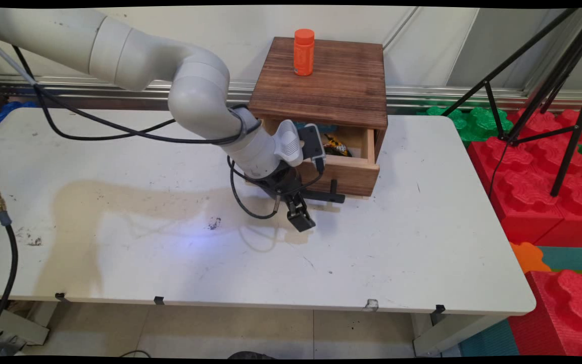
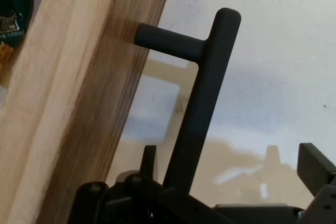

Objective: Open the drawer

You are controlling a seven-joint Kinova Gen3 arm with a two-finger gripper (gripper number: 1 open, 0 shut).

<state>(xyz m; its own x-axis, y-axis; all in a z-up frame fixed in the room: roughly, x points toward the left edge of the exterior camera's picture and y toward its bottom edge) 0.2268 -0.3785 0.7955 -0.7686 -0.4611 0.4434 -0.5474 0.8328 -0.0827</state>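
Observation:
A dark wooden box (image 1: 321, 81) stands at the table's back with its drawer (image 1: 351, 174) pulled out. The drawer's black T-shaped handle (image 1: 329, 195) juts from its front; in the hand view the handle (image 2: 202, 103) runs down between my fingers. My gripper (image 1: 296, 211) hangs low just in front of the drawer, open, in the hand view (image 2: 231, 163) straddling the handle bar, which lies closer to the left finger (image 2: 149, 156). No finger visibly touches it. A yellow and black packet (image 1: 335, 146) lies inside the drawer. An orange bottle (image 1: 303, 51) stands upright on the box top.
The white table (image 1: 397, 253) stretches in front and to the left. Red and green foam blocks (image 1: 538, 177) and black tripod legs (image 1: 569, 101) stand off the right edge. Black cables (image 1: 94, 126) hang from the arm over the table.

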